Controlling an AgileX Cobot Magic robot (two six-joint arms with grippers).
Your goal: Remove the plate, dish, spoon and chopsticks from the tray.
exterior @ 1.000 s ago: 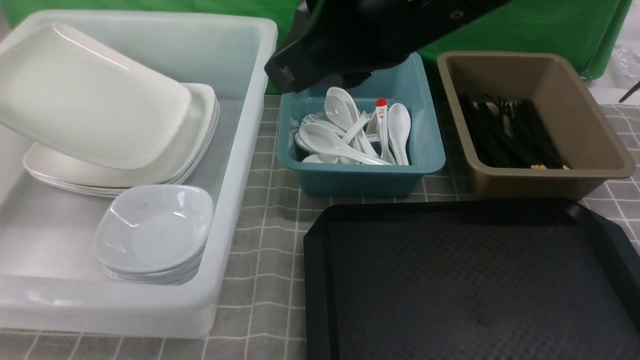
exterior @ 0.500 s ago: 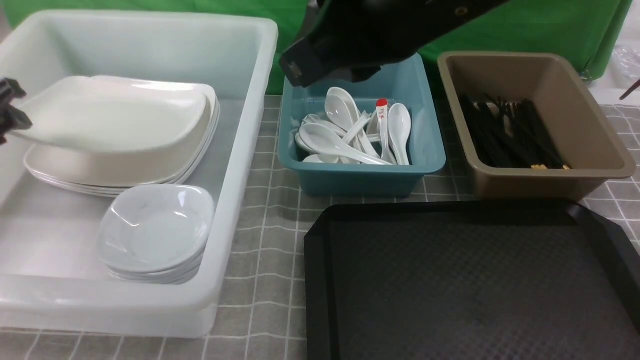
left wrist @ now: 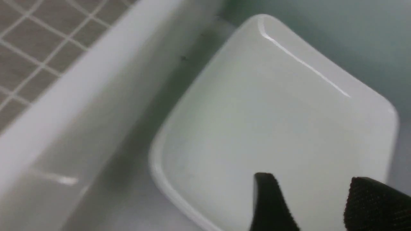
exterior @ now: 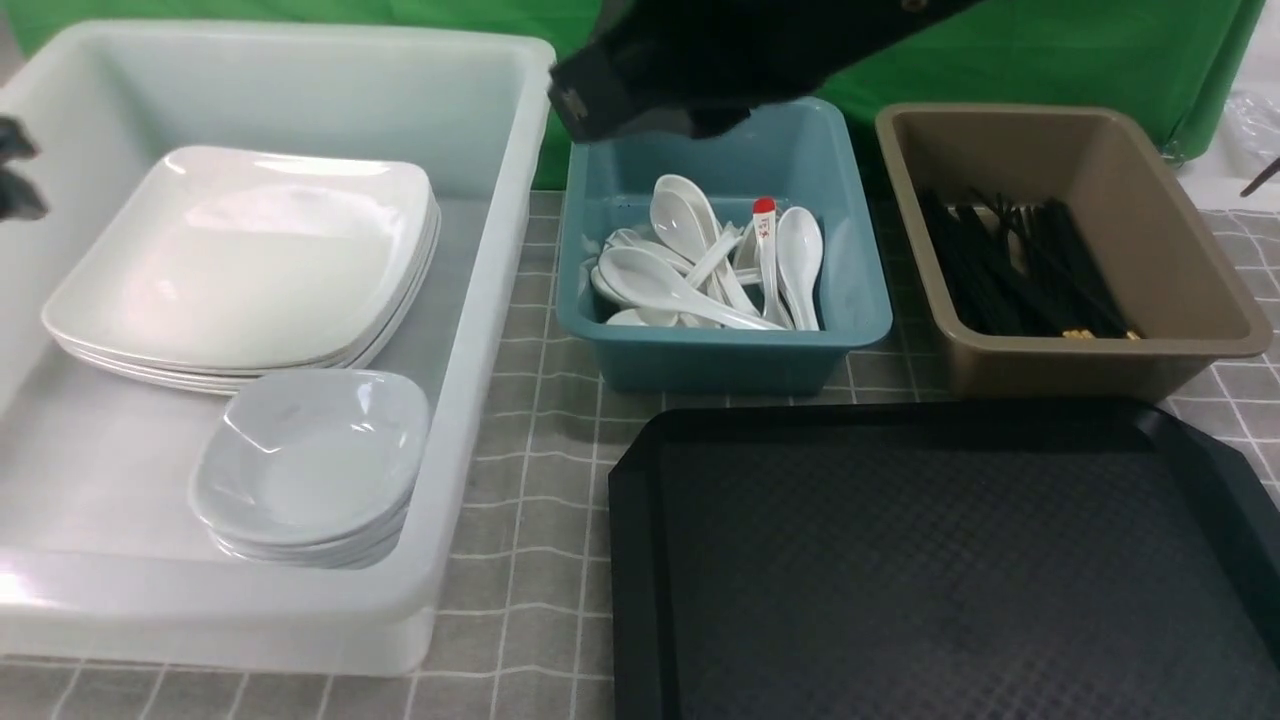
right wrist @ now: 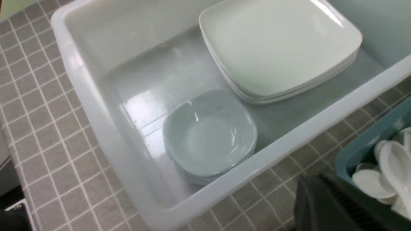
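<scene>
The black tray lies at the front right with nothing on it. The large white plate lies flat on top of a stack of like plates in the white bin; it also shows in the left wrist view. My left gripper is open and empty at the bin's left wall, its jaws apart just over the plate's edge. White spoons lie in the teal tub, black chopsticks in the brown tub. My right gripper looks shut and empty, high over the teal tub's left edge.
The white bin also holds a stack of small pale dishes. The teal tub and brown tub stand behind the tray. A spoon with a red-tipped handle lies among the spoons. Grey checked cloth covers the table.
The plate, held tilted by my left gripper, came down flat onto the stack. My left gripper let it go and drew back left. The right arm shifted slightly.
</scene>
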